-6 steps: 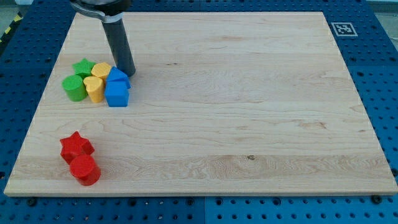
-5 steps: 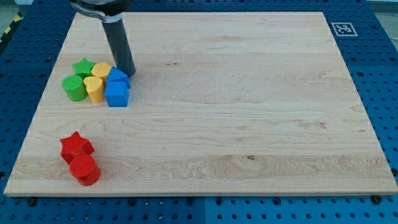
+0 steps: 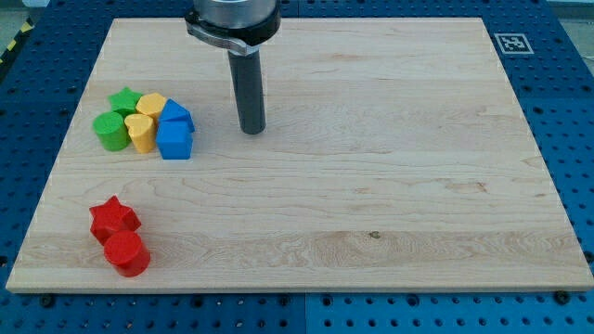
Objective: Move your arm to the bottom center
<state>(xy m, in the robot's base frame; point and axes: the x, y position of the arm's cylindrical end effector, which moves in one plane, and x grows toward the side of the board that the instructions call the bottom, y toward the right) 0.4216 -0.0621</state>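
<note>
My tip (image 3: pixel 252 131) rests on the wooden board (image 3: pixel 371 186), left of centre in its upper half. It stands apart, to the right of a cluster at the view's left: a green star (image 3: pixel 124 99), a green cylinder (image 3: pixel 110 132), two yellow blocks (image 3: pixel 151 104) (image 3: pixel 141 133) and two blue blocks (image 3: pixel 176 115) (image 3: pixel 174 141). A red star (image 3: pixel 113 217) and a red cylinder (image 3: pixel 127 253) sit touching at the lower left. The tip touches no block.
A black-and-white marker tag (image 3: pixel 511 43) sits at the board's top right corner. A blue perforated table (image 3: pixel 575 111) surrounds the board.
My tip has moved right and slightly down, away from the blue block it was beside. The blocks have not moved.
</note>
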